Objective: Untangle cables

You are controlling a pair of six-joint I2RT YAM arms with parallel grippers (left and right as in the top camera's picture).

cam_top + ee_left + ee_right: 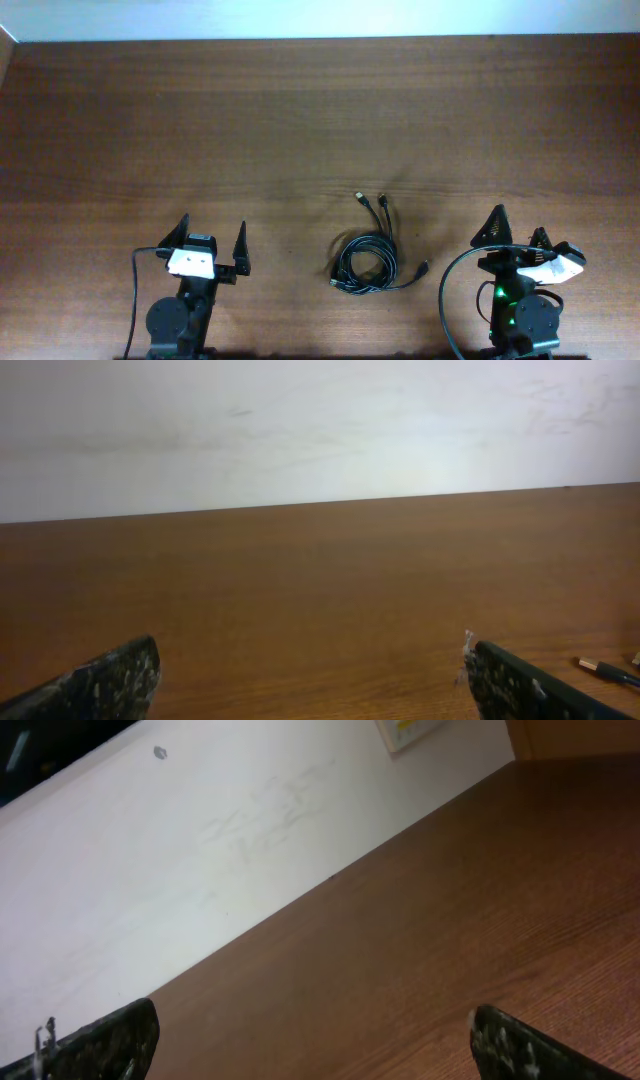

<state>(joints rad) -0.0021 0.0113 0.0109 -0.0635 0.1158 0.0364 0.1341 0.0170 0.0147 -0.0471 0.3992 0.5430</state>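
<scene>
The cables (pixel 368 262) lie as one loose black coil on the wooden table, near its front edge, between my two arms. Two plug ends (pixel 371 201) stick out toward the back and one (pixel 424 269) to the right. In the left wrist view one plug tip (pixel 603 669) shows at the far right. My left gripper (pixel 212 232) is open and empty, left of the coil; its fingers also show in the left wrist view (pixel 305 675). My right gripper (pixel 518 228) is open and empty, right of the coil; the right wrist view (pixel 310 1040) shows only bare table between its fingers.
The wooden table (pixel 300 120) stretches back to a white wall (pixel 300 430). A thicker black wire (pixel 445 300) loops beside the right arm's base. A wooden edge (pixel 580 735) stands at the table's far corner in the right wrist view.
</scene>
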